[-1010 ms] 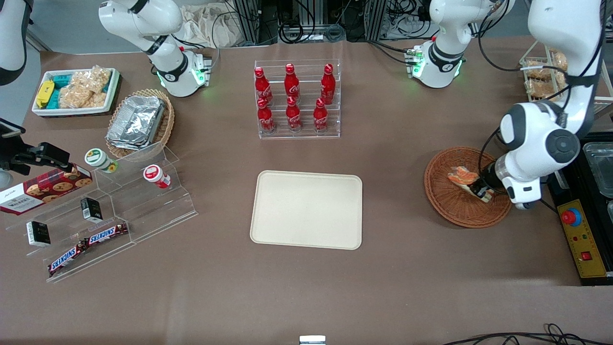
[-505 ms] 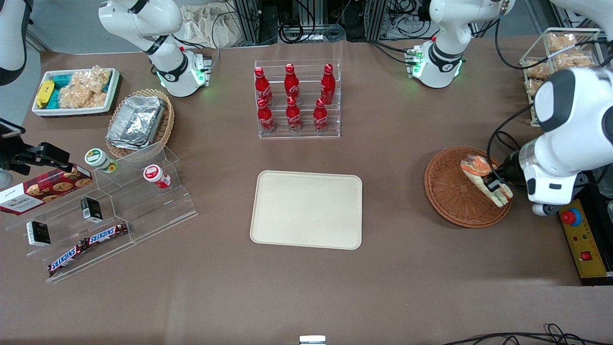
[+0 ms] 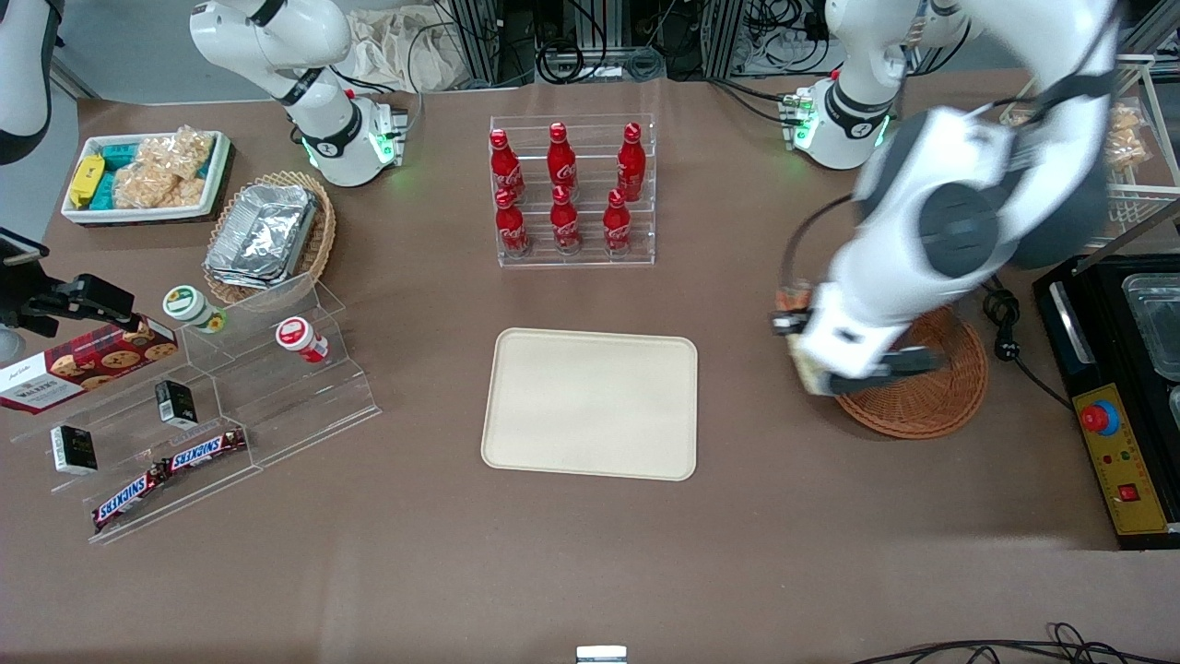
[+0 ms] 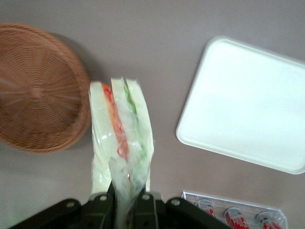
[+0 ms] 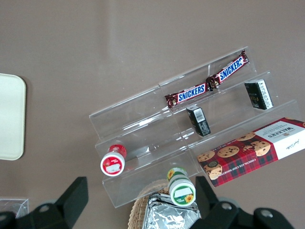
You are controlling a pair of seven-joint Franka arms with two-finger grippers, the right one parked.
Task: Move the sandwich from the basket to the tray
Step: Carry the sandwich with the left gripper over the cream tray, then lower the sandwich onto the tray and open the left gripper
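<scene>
My left gripper [image 3: 804, 343] is shut on the clear-wrapped sandwich [image 3: 793, 300] and holds it in the air at the rim of the reddish-brown wicker basket [image 3: 922, 401], on the side toward the tray [image 3: 590, 403]. The arm covers most of the sandwich and part of the basket in the front view. In the left wrist view the gripper [image 4: 125, 205] pinches the narrow end of the sandwich [image 4: 121, 138], whose bread and red and green layers hang over bare table between the empty basket [image 4: 38, 90] and the cream tray [image 4: 248, 105]. The tray holds nothing.
A clear rack of red cola bottles [image 3: 572, 189] stands farther from the camera than the tray. A stepped acrylic shelf with snacks [image 3: 212, 397], a pale basket of foil containers [image 3: 267, 235] and a white snack bin [image 3: 143, 175] lie toward the parked arm's end. A black control box [image 3: 1120, 461] sits beside the basket.
The left arm has lifted the sandwich out of the basket and swung toward the tray. The sandwich now hangs past the basket's rim instead of over its middle.
</scene>
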